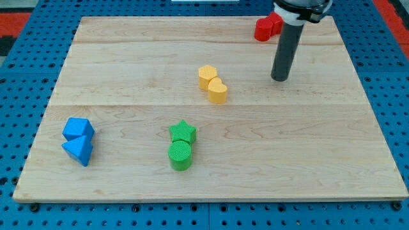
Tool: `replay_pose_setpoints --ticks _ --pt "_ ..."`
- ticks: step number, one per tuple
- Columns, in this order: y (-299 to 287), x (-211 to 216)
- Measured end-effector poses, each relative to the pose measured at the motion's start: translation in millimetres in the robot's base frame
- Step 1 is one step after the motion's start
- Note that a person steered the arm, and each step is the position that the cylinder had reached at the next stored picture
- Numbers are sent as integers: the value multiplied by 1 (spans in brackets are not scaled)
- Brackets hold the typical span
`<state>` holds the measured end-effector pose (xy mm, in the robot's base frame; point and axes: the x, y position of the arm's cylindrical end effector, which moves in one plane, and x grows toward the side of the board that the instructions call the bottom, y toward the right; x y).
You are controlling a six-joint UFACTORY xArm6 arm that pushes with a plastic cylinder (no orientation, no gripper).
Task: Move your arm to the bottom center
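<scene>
My tip (279, 78) top right, near red block (267, 28)

My tip (280, 78) is the lower end of a straight dark rod, and it is standing upright on the wooden worktop (115, 57). It is resting near the top right corner, a little below the top edge and well inside the right edge. It is staying far from the middle of the bottom edge.

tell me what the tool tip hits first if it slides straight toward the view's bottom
Probably nothing: my tip sits right of the green cylinder and yellow blocks, so the board below looks free.
</scene>
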<state>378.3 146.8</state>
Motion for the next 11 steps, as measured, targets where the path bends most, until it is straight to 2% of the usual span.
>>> replay_pose_setpoints --ticks 2,4,7,8,10,11 --pt "33 0" --pt "38 0" --pt "44 23" --pt "33 89" --pt "-62 201" --pt "-74 204"
